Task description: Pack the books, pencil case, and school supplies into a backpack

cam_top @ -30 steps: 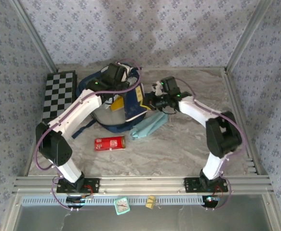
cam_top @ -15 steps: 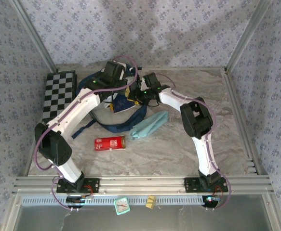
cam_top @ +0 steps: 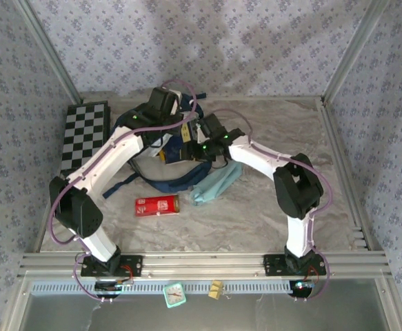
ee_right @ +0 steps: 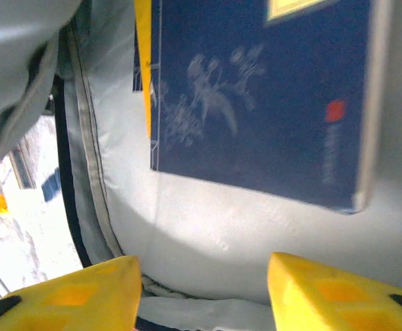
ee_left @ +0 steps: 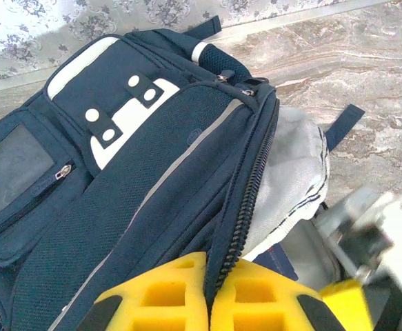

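Backpack [ee_left: 118, 207] fabric is soft and slumps, so the left gripper [ee_left: 218, 265] pinches the zipper edge [ee_left: 245, 200] tight, holding the mouth open. Inside, against the grey lining [ee_right: 242, 234], lies a thin, stiff navy book [ee_right: 256, 103] with a yellow book [ee_right: 143, 55] edge beside it. The right gripper [ee_right: 202, 265] stands half-wide and empty just before them. On the table, the limp teal pencil case [cam_top: 216, 183] likely wants a mid-body pinch. The red box [cam_top: 157, 205], probably rigid and light, suits a grip across its narrow width.

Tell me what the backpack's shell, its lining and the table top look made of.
The backpack shell: navy woven synthetic-looking fabric, matte, visible coarse weave. The lining: thin pale grey cloth, smooth, creased in soft folds. The table top: grey veined marble look, maybe stone or printed laminate; cannot tell.
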Available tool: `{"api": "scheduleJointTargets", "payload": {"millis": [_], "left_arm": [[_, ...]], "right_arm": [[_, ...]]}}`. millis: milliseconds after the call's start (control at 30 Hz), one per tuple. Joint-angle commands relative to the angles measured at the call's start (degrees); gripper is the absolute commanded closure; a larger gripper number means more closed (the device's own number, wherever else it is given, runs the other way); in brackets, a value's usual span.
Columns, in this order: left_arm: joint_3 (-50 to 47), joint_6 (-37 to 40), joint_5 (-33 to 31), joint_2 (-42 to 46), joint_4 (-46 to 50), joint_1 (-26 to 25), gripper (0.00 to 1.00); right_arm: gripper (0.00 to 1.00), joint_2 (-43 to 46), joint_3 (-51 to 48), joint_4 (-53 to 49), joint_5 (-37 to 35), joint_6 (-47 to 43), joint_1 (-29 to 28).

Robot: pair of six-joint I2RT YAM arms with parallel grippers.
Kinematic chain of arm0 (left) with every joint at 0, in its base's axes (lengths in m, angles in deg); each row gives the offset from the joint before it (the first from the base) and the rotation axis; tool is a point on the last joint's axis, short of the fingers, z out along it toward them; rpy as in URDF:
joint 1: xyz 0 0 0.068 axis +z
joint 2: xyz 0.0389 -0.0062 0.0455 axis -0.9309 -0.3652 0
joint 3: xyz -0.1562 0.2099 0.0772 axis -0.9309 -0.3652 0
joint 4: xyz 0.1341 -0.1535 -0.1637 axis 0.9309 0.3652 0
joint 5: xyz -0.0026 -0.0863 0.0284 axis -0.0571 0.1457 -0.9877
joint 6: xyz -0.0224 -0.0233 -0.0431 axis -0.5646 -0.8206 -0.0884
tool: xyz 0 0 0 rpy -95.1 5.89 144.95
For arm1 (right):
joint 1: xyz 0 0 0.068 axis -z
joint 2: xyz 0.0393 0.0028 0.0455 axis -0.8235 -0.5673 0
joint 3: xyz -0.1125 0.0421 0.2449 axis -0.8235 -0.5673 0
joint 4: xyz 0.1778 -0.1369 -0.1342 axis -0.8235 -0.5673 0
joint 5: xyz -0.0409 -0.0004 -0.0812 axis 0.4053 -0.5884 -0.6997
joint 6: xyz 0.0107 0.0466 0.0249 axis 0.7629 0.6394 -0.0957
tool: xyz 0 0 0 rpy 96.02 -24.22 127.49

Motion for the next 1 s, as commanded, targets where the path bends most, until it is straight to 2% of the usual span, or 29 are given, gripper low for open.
{"api": "scheduleJointTargets", "payload": {"millis": [0, 167, 367, 500, 600, 833, 900, 967], "left_arm": [[2.6, -2.2, -1.4, 4.2, -3.3, 0.8, 1.0], [3.1, -3.5, -0.1, 3.9, -2.9, 1.3, 1.0], [5.0, -4.8, 0.8, 2.9, -1.4, 1.4, 1.0], [5.3, -6.0, 1.7, 1.7, -1.6, 1.5, 1.0], [5.9, -7.0, 1.8, 0.7, -0.7, 1.6, 1.0], [3.2, -9.6, 4.7, 0.3, -1.3, 2.3, 1.0], [2.3, -11.2, 7.6, 0.2, -1.8, 2.4, 0.95], [1.1, -12.1, 10.7, 0.7, -1.8, 2.4, 0.82]], "right_arm": [[0.56, -3.0, -0.4, 1.7, -2.5, 1.5, -1.8], [0.82, -7.6, 2.9, 6.8, -6.1, 3.3, -1.7], [0.92, -13.6, 8.7, 8.7, -12.8, 2.2, -1.0], [0.94, -14.9, 9.8, 16.1, -13.7, -0.2, -0.1], [0.93, -14.2, 10.6, 15.1, -10.0, -0.2, 0.4], [0.8, 2.2, -5.9, 14.8, -9.9, -2.1, 0.8], [0.78, 7.0, -9.7, 13.2, -10.0, -2.2, 1.8], [0.75, 11.7, -12.4, 9.2, -12.2, -3.2, 2.4]]}}
